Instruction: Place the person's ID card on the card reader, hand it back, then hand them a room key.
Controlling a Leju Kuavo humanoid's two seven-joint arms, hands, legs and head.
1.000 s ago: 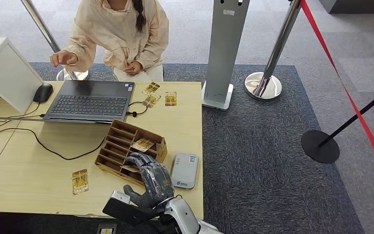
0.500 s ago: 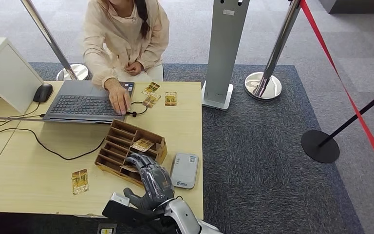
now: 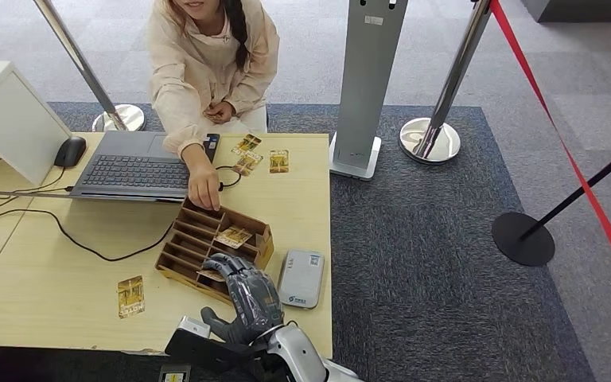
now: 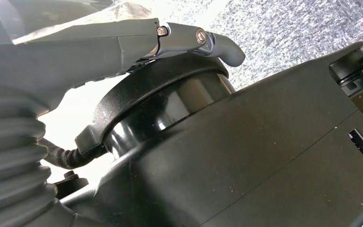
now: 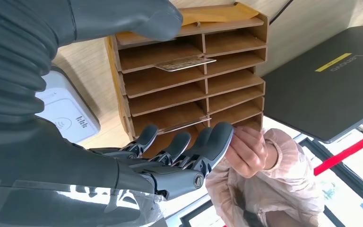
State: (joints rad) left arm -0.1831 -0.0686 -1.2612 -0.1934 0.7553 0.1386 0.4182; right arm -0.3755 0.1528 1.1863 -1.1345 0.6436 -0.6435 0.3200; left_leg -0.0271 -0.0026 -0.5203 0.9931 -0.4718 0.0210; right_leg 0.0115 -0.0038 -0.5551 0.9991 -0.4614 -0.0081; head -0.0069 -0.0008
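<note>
the card reader (image 3: 301,278), a flat grey box, lies on the table (image 3: 40,270) just beside the wooden card rack (image 3: 211,243), and no card lies on top of it. so i judge that the reading step is either finished or not begun; the pictures do not tell which. two cards lie in slots of the rack, another card (image 3: 130,296) lies alone on the table, and some more cards (image 3: 258,155) are near the laptop (image 3: 139,165).

the right hand (image 3: 244,288) hovers at the near side of the rack, between rack and reader; its fingers (image 5: 184,146) are a little curled and apart, and they hold nothing. the left hand (image 4: 99,52) is seen from very close, and i cannot tell if it is closed or not.

the person's hand (image 3: 204,191) reaches to the far edge of the rack. handing a room key seems still to do.

the laptop lid shows the word "lenovo" in the right wrist view. the reader has a small blue print, too small to read.
</note>
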